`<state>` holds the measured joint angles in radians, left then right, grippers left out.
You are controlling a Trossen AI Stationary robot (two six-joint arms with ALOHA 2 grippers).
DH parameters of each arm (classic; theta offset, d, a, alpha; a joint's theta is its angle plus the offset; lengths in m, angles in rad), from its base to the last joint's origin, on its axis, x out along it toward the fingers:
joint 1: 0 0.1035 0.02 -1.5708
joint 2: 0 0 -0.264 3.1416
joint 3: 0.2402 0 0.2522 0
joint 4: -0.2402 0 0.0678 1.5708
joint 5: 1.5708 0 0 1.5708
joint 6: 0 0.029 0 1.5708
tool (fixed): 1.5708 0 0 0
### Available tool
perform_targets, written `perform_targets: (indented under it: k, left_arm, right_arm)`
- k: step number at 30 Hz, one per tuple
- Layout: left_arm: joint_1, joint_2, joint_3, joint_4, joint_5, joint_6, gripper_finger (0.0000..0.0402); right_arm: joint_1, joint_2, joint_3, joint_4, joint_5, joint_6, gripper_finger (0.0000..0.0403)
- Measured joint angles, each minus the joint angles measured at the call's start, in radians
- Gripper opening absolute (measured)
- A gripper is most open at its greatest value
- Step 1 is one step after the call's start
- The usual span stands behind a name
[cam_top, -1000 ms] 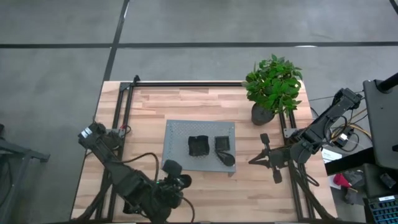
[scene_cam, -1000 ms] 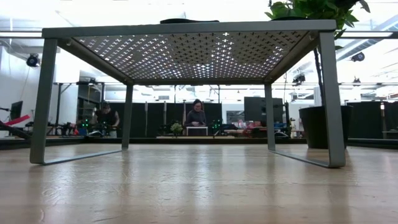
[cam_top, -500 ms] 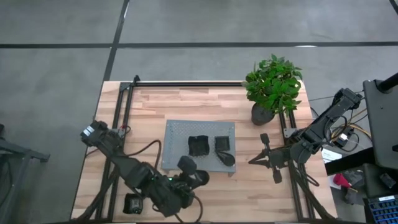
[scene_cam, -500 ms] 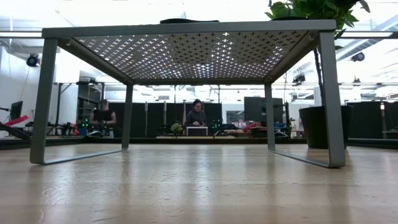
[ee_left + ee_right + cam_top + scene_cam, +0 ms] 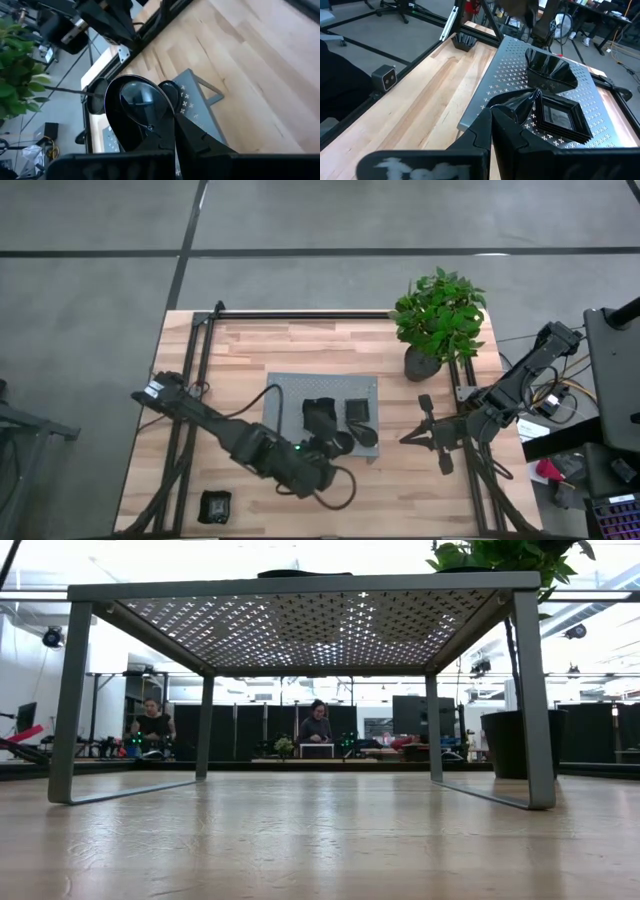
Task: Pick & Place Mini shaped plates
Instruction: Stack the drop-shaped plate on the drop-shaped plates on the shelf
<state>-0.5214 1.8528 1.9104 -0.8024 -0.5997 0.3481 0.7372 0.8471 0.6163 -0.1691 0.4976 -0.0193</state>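
My left gripper (image 5: 338,444) is shut on a glossy dark teardrop plate (image 5: 139,109), lifted above the near edge of the grey perforated tray (image 5: 285,395). On the tray rest a wavy-edged stack (image 5: 547,70), a square stack (image 5: 561,117) and a teardrop plate (image 5: 512,107). My right gripper (image 5: 428,434) waits shut above the table, right of the tray. The low view shows the tray (image 5: 300,600) from below, with no gripper in it. My left gripper pinches the teardrop plate by its rim (image 5: 150,127) between the two fingers (image 5: 167,137). The plate stands out past the fingertips with its hollow toward the wrist camera. It is lifted clear of table and tray.
A potted green plant (image 5: 438,320) stands at the table's far right, beside the tray. A small black holder (image 5: 213,506) sits near the table's near left corner. Bare wood lies left of and beyond the tray.
My left arm has swung from the table's near left corner toward the right and far side, up to the tray's near edge. The black holder it covered a second ago now shows.
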Motion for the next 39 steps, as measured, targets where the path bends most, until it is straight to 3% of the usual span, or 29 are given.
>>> perform_targets:
  k: [6,12,25,39]
  left_arm:
    - [0.034,0.028,0.000,0.052,0.044,0.056,0.0000]
    - [0.040,0.059,0.002,0.156,0.068,0.241,0.0000]
    - [0.080,0.161,0.002,0.175,0.058,0.222,0.0000]
    - [0.089,0.162,0.002,0.198,0.048,0.195,0.0000]
  right_arm:
    - [0.000,0.000,0.000,0.000,0.000,0.000,0.0008]
    - [0.000,0.000,0.000,0.000,0.000,0.000,0.0008]
    - [0.000,0.000,0.000,0.000,0.000,0.000,0.0008]
    - [0.000,0.000,0.000,0.000,0.000,0.000,0.0008]
